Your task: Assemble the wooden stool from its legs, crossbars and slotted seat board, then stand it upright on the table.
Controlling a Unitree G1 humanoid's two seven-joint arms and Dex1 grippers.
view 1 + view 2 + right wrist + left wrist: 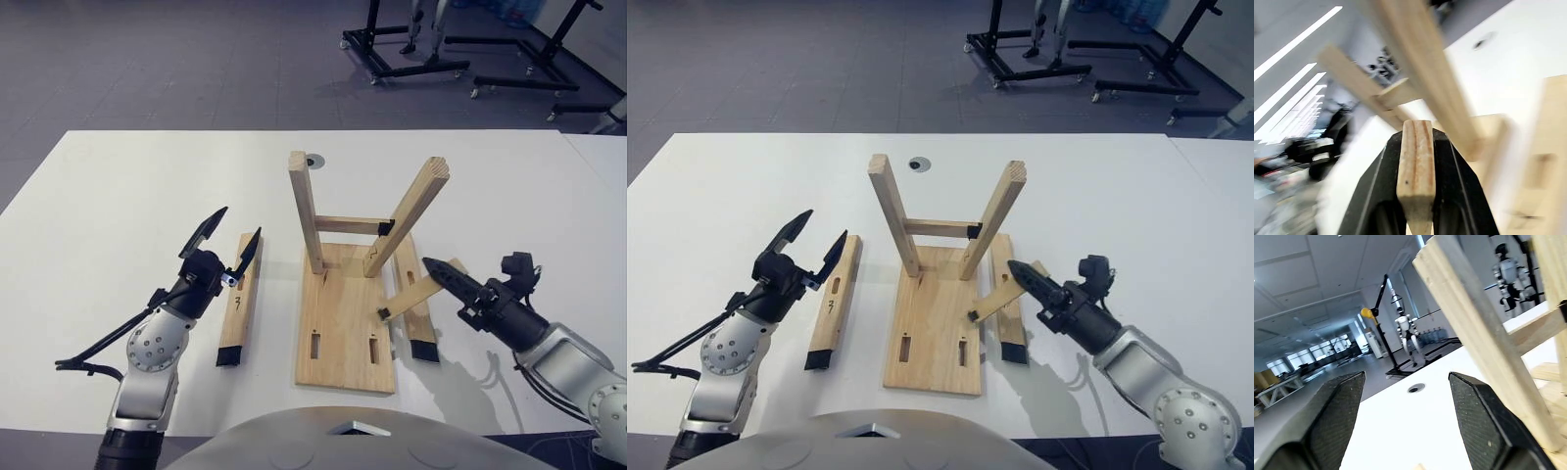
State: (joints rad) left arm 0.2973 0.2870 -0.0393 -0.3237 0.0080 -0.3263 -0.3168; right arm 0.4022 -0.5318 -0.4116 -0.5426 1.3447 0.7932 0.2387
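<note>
The slotted seat board [345,338] lies flat at the table's middle. Two legs [305,211] [409,217] stand in its far slots, the right one leaning, joined by a crossbar [348,225]. A loose leg [239,302] lies left of the board, and another leg [423,331] lies along its right edge. My left gripper [241,220] hangs open over the far end of the left loose leg, its fingers [1337,416] wide apart. My right gripper [436,269] is shut on a short crossbar [409,295], held slanted above the right loose leg; the bar's end [1417,166] sits clamped between the fingers.
The white table [118,196] has a small round hole [314,161] behind the stool parts. Black wheeled frames [421,49] stand on the floor beyond the table. Open table surface lies far left and far right.
</note>
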